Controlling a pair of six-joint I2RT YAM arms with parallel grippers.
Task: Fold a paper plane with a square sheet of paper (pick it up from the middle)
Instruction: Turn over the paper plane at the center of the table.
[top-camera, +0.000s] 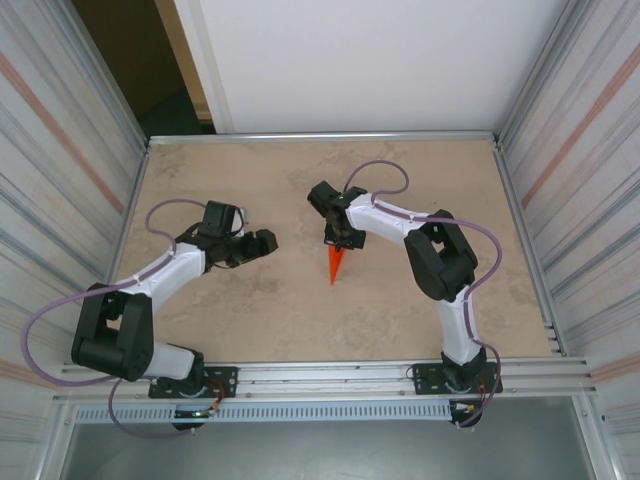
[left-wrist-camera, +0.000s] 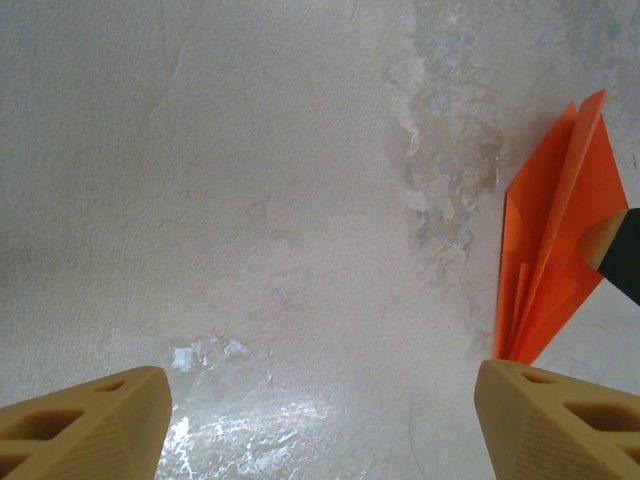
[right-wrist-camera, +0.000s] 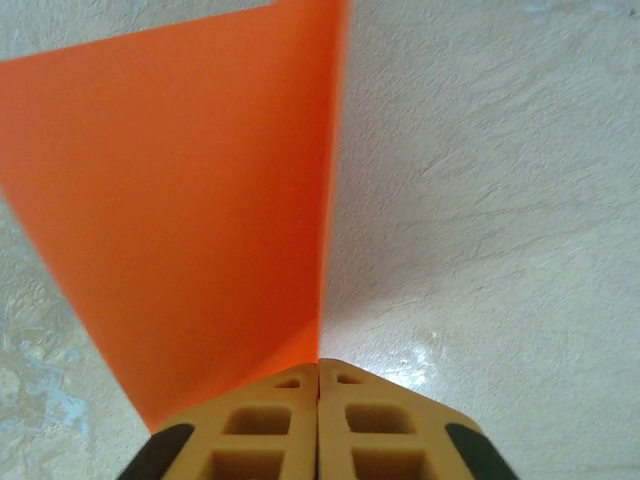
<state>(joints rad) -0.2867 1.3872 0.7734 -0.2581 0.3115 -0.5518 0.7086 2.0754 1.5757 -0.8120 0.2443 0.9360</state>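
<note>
Beige mottled tabletop (top-camera: 420, 180) lies under both arms. Near its middle, the right gripper (right-wrist-camera: 318, 385) is pinched tight on the wide end of the paper plane (top-camera: 335, 263), whose tip points toward the arm bases. The left gripper (left-wrist-camera: 320, 400) gapes wide nearby, holding nothing.

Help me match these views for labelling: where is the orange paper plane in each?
Top external: paper plane mid-table, at the right gripper.
Left wrist: at the right edge.
Right wrist: upper left, above the shut jaws.
Shared landmark: the right gripper pinching it.
</note>
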